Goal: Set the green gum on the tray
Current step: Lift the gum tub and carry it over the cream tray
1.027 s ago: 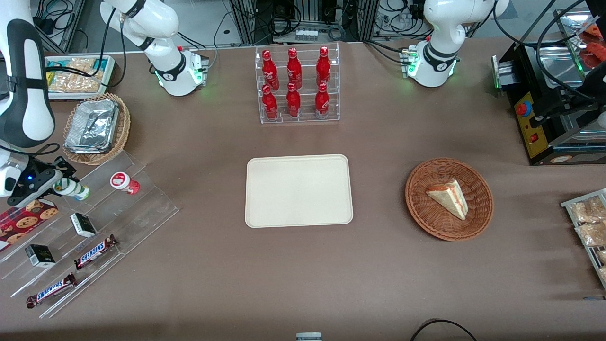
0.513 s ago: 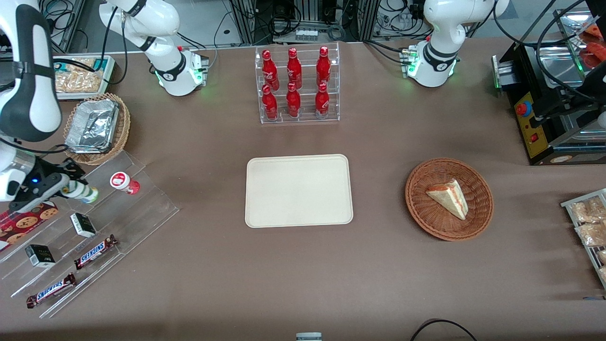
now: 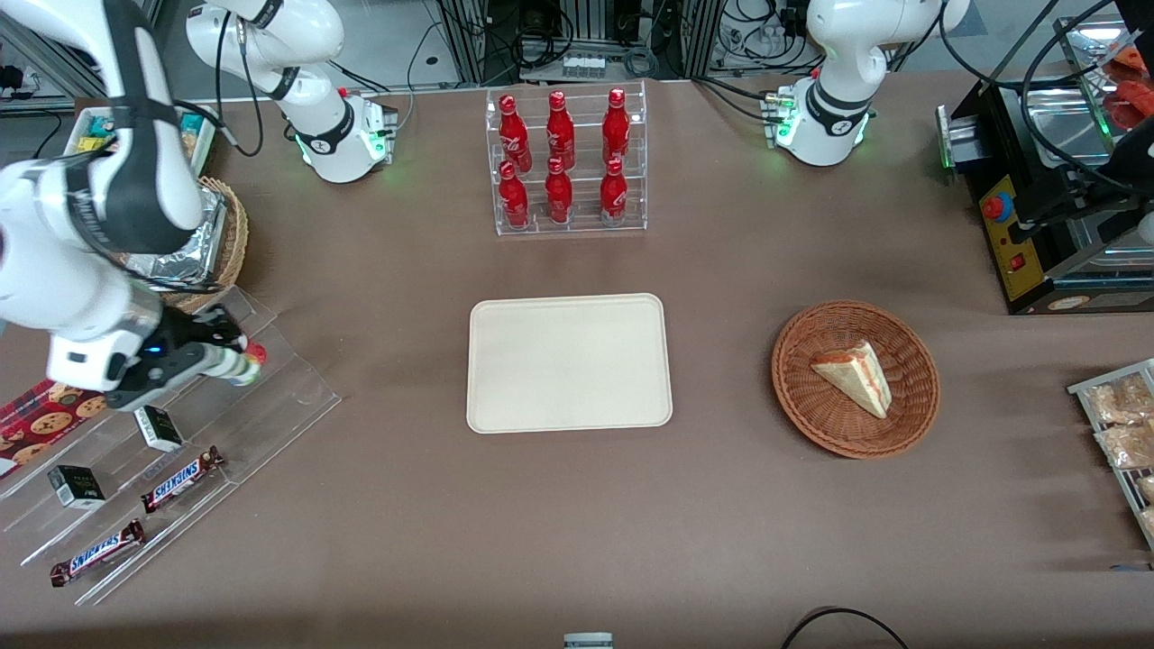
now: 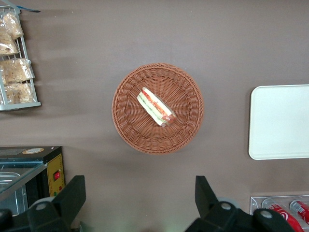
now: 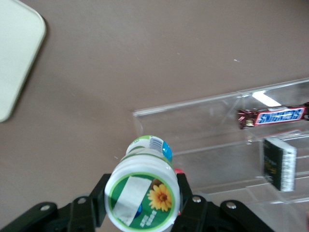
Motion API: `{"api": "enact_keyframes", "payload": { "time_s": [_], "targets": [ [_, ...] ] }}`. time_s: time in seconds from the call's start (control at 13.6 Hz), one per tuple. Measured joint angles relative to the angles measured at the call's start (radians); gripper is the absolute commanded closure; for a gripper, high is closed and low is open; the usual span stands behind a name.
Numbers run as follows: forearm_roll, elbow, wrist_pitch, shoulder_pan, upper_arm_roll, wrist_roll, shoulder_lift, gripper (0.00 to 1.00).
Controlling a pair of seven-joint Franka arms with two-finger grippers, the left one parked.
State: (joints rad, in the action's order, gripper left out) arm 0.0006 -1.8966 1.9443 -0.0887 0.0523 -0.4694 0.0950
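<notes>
Green gum (image 5: 143,193) clamped in the gripper (image 3: 221,359), held above the clear display steps (image 3: 270,397).
It could clip the steps' edge or the red-marked bottle (image 3: 256,352) just beside it; a white cylinder, green label, flower-marked lid toward the wrist camera. The tray (image 3: 569,362) is well apart.

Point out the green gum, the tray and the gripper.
green gum (image 5: 142,201): right wrist view, on its lid.
tray (image 3: 569,362): front view, on its bare flat middle.
gripper (image 3: 216,359): front view, midway between its fingertips, over the clear acrylic stand (image 3: 288,397), shut on the gum.
</notes>
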Motion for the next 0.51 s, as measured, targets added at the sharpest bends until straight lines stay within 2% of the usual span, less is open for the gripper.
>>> {"api": "enact_keyframes", "payload": {
  "time_s": [0.51],
  "targets": [
    [0.001,0.059,-0.013,-0.267,-0.002,0.462,0.056,1.00]
  ]
}}
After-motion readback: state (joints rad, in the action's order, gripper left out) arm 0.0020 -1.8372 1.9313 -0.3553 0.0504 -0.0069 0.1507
